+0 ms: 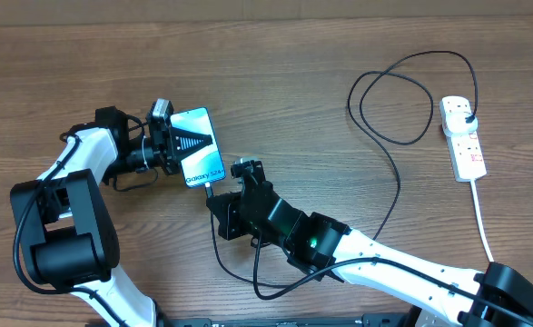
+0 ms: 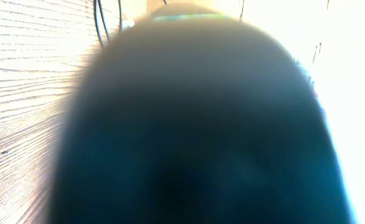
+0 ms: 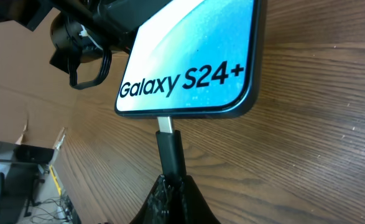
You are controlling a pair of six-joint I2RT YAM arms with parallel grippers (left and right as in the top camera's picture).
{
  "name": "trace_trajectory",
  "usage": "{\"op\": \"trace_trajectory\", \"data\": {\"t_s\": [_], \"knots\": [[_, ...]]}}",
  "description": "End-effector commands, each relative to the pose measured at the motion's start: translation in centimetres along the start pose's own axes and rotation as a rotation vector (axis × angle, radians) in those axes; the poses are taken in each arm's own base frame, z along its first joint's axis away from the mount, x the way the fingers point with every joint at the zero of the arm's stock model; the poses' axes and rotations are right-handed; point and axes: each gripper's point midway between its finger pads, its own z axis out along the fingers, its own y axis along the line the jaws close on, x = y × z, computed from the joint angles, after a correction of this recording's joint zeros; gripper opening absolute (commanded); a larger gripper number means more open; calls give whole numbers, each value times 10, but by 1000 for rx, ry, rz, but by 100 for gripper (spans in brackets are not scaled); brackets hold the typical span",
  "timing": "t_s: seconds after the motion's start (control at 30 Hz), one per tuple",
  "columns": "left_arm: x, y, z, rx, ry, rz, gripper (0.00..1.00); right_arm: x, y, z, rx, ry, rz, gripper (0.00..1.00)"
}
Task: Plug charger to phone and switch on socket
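right wrist view: right fingers (image 3: 194,205) pinch the charger (image 3: 170,152), metal tip showing under the phone (image 3: 188,68), which left fingers (image 1: 166,145) clamp; a skewed push might jam it.

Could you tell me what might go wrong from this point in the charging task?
1. Bare metal of the plug tip shows below the phone, so it seems not fully seated; an off-axis push by the right gripper could jam or bend it.
2. The left gripper holds the phone only at its far end, so the push may slide it.
3. The charger cable trails around the right arm and might snag on the way to the socket.
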Motion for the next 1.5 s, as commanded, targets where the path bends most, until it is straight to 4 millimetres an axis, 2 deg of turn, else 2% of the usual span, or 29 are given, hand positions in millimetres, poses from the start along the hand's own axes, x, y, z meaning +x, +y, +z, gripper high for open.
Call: {"op": "trace_trajectory", "data": {"t_s": [0.0, 0.4, 0.53, 1.07, 1.47], "knots": [[6, -12, 7, 16, 21, 54, 4, -26, 2, -4, 11, -100, -48, 4], [4, -12, 7, 17, 21, 115, 4, -26, 8, -23, 3, -80, -49, 4], [4, -12, 7, 17, 21, 114, 4, -22, 12, -23, -21, -54, -24, 4], [7, -12, 10, 17, 28, 113, 4, -31, 8, -24, 4, -102, -17, 4], [16, -11, 23, 17, 72, 128, 4, -51, -1, -26, 11, -148, 4, 4]]}}
